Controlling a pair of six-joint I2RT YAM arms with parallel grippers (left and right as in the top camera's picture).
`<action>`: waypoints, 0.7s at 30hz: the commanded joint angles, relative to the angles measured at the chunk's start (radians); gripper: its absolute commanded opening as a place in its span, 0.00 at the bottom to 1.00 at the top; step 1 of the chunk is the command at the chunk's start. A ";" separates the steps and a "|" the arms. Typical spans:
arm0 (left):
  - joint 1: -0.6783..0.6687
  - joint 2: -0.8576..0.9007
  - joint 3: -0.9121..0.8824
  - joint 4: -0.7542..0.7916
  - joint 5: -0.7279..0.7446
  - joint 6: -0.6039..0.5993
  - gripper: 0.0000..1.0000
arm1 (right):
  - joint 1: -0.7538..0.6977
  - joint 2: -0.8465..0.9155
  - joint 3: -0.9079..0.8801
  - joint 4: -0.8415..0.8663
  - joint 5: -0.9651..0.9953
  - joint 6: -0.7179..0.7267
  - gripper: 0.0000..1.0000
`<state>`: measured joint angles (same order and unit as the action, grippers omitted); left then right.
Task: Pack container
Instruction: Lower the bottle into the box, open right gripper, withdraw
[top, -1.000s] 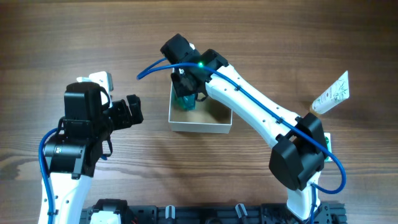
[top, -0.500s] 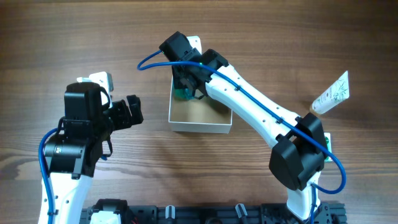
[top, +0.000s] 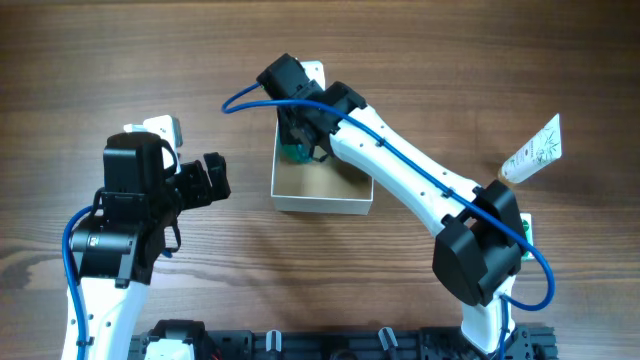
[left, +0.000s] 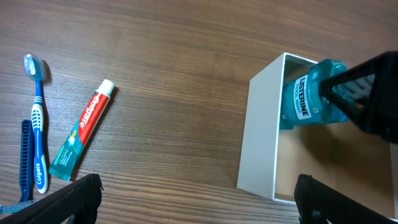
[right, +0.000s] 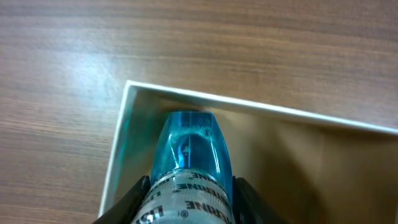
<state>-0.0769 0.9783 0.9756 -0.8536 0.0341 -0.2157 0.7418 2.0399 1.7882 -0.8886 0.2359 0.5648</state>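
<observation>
Container (top: 320, 205) in overhead view: middle of the wooden table (top: 450, 60), open side up, tan floor mostly bare. Right gripper (top: 298, 140) is over the container's far-left corner, clamped on a teal mouthwash bottle (top: 293, 153) that sits inside that corner. Left gripper (top: 212, 178) hangs left of the container, apart from it and pointed at it; finger spacing is unreadable from here. White packet (top: 533, 148) with green print lies well apart on the right side.

Left wrist view: both fingers sit at the bottom corners, spread wide, nothing between them. Container's white wall (left: 261, 130) is ahead to the right, with the bottle (left: 308, 102) inside it, "LISTERINE" label visible, held by the black right gripper. Toothbrush (left: 36, 124) and toothpaste tube (left: 82, 138) lie on the table far left, near each other and well apart from the container.

Right wrist view: fingers (right: 134, 199) pinch the bottle (right: 189, 155) from both sides, with its end pointing into the container corner (right: 130, 87). Can't tell if it touches the floor.
</observation>
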 joint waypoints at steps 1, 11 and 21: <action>-0.005 -0.001 0.023 -0.001 -0.010 -0.002 1.00 | 0.005 -0.024 0.003 0.014 -0.011 0.010 0.26; -0.005 -0.001 0.023 -0.001 -0.010 -0.002 1.00 | 0.005 -0.024 0.003 0.012 -0.032 -0.016 0.76; -0.005 -0.001 0.023 0.000 -0.010 -0.002 1.00 | 0.000 -0.235 0.021 -0.051 0.116 -0.056 0.82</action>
<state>-0.0769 0.9783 0.9756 -0.8532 0.0341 -0.2157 0.7418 1.9743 1.7882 -0.9386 0.2436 0.5472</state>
